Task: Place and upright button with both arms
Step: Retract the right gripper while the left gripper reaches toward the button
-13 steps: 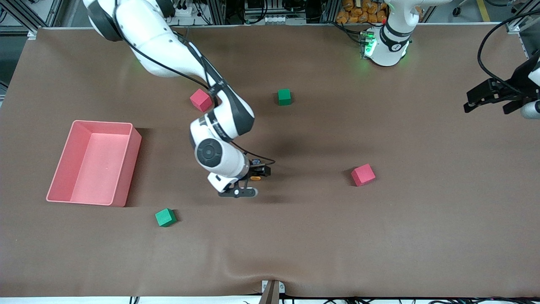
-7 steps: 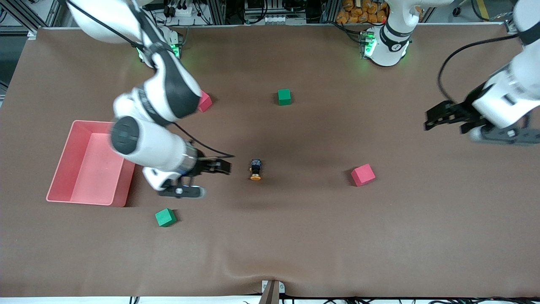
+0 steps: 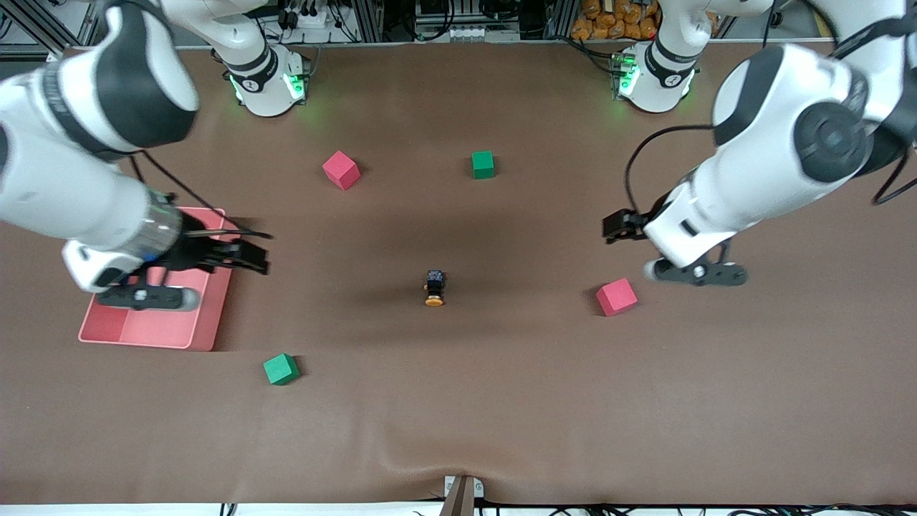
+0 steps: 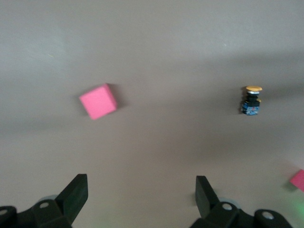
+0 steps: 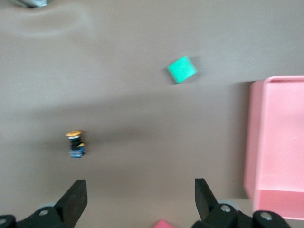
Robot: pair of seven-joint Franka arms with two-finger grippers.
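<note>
The button (image 3: 433,288) lies on its side on the brown table mid-way between the arms, orange cap toward the front camera. Nothing touches it. It also shows in the left wrist view (image 4: 251,100) and in the right wrist view (image 5: 75,144). My right gripper (image 3: 251,256) is open and empty, up over the pink bin's edge nearest the button; its jaws (image 5: 141,190) stand wide apart. My left gripper (image 3: 615,228) is open and empty, up over the table above the red cube (image 3: 616,297); its jaws (image 4: 141,190) stand wide apart too.
The pink bin (image 3: 154,326) sits at the right arm's end of the table. A green cube (image 3: 281,369) lies nearer the front camera than the bin. A red cube (image 3: 341,170) and a green cube (image 3: 483,164) lie farther from the camera than the button.
My right gripper rose from near the button and pulled away to the pink bin. My left arm swung in from its end of the table toward the red cube. The button stayed put.
</note>
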